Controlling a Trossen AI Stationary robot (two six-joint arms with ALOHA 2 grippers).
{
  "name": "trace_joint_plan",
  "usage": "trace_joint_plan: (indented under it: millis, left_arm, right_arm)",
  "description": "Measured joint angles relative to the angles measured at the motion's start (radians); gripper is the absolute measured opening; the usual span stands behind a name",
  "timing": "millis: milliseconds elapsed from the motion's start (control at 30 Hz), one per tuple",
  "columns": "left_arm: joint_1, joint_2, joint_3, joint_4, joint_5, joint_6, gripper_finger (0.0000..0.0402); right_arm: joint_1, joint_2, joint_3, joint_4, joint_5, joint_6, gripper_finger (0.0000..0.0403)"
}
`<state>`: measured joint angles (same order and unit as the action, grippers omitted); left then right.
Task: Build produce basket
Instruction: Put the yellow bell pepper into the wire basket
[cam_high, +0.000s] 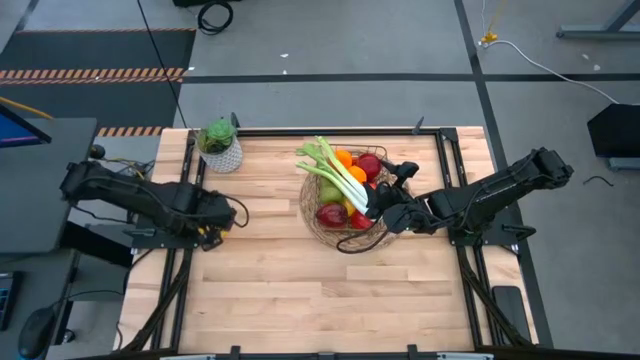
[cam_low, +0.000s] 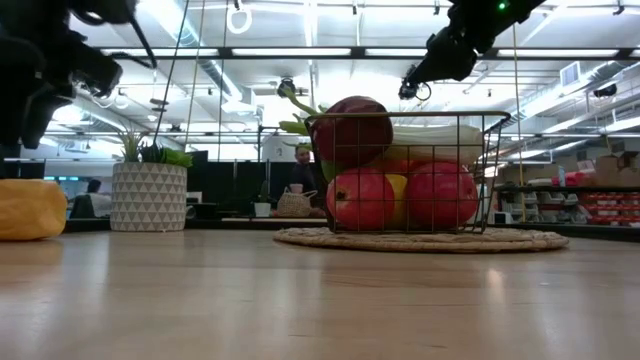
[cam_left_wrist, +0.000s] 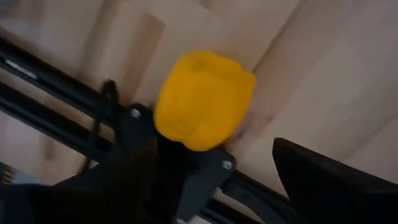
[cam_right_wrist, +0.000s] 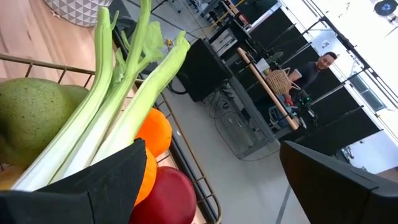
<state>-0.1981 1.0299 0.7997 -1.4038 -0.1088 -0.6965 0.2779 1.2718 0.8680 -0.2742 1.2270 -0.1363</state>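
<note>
The basket (cam_high: 318, 222) stands at the middle of the table's far part, and the low view shows it as a wire frame (cam_low: 480, 170) on a woven mat. In it lie red apples (cam_low: 360, 198), oranges (cam_right_wrist: 155, 134), a green pear (cam_right_wrist: 31, 121) and a long leek (cam_high: 340, 175) lying across the top. My right gripper (cam_high: 385, 210) hovers open above the basket's right side (cam_right_wrist: 211, 149), clear of the leek (cam_right_wrist: 124, 106). A yellow pepper (cam_left_wrist: 205, 93) rests on the table near the left edge (cam_low: 25, 210). My left gripper (cam_high: 222, 228) is open above it, one finger on either side.
A green plant in a white patterned pot (cam_high: 220, 148) stands at the far edge, left of the basket (cam_low: 148, 195). Black frame rails (cam_high: 180, 270) run along the table's sides. Bare wood (cam_high: 320, 300) fills the near half. A person (cam_right_wrist: 323, 62) is in the room beyond.
</note>
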Motion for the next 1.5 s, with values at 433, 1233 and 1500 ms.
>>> trace_joint_plan:
  millis: [433,1233,1500]
  left_arm:
    - [0.197,0.145,0.006,-0.003,0.097,0.056,0.0325]
    - [0.248,0.366,0.023,0.075,0.184,0.198,0.0325]
    - [0.276,0.367,0.047,0.038,0.178,0.199,0.0325]
  right_arm:
    - [0.000,0.000,0.000,0.002,0.000,0.001,0.0374]
    - [0.001,0.001,0.000,0.000,-0.031,0.006,0.0374]
    - [0.001,0.001,0.000,-0.002,-0.031,0.005,0.0374]
